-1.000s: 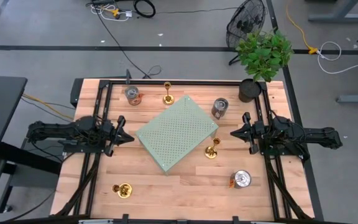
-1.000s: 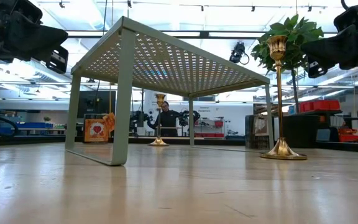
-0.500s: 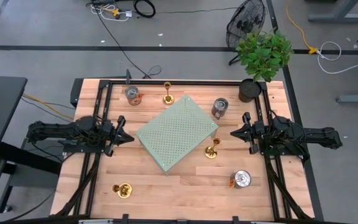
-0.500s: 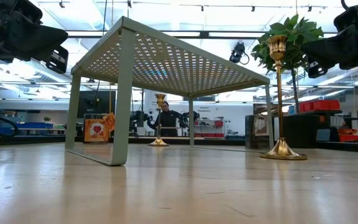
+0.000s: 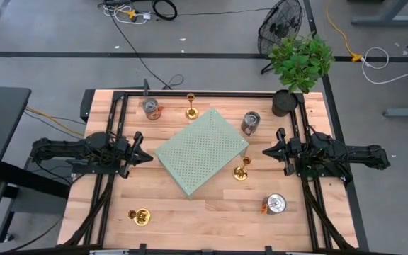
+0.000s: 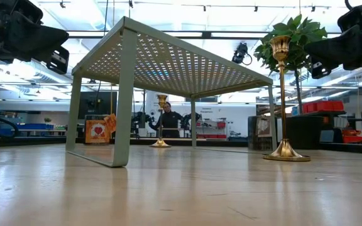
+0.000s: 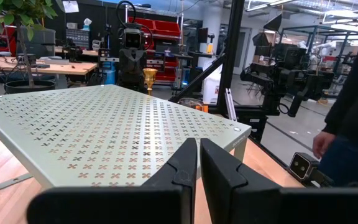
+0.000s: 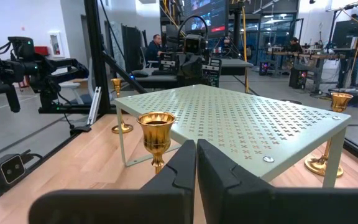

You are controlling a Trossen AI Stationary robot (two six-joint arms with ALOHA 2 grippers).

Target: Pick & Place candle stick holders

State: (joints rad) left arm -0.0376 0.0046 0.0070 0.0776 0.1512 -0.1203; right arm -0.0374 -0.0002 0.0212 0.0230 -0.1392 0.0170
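Three gold candle stick holders stand upright on their round bases on the wooden table: one at the far edge [image 5: 190, 108], one by the green rack's right corner [image 5: 241, 170] [image 8: 156, 134], and one near the front left [image 5: 140, 216] [image 8: 120, 107]. My left gripper [image 5: 147, 157] [image 7: 197, 165] hovers shut at the table's left, pointing level toward the rack. My right gripper [image 5: 266, 151] [image 8: 195, 158] hovers shut at the table's right, facing the holder by the rack. Neither touches anything.
A pale green perforated rack [image 5: 201, 152] stands on thin legs mid-table. Three tin cans sit at the far left [image 5: 151, 108], far right [image 5: 250, 122] and near right [image 5: 275, 205]. A potted plant [image 5: 285, 103] fills the far right corner. A person [image 7: 353, 93] stands beyond the table.
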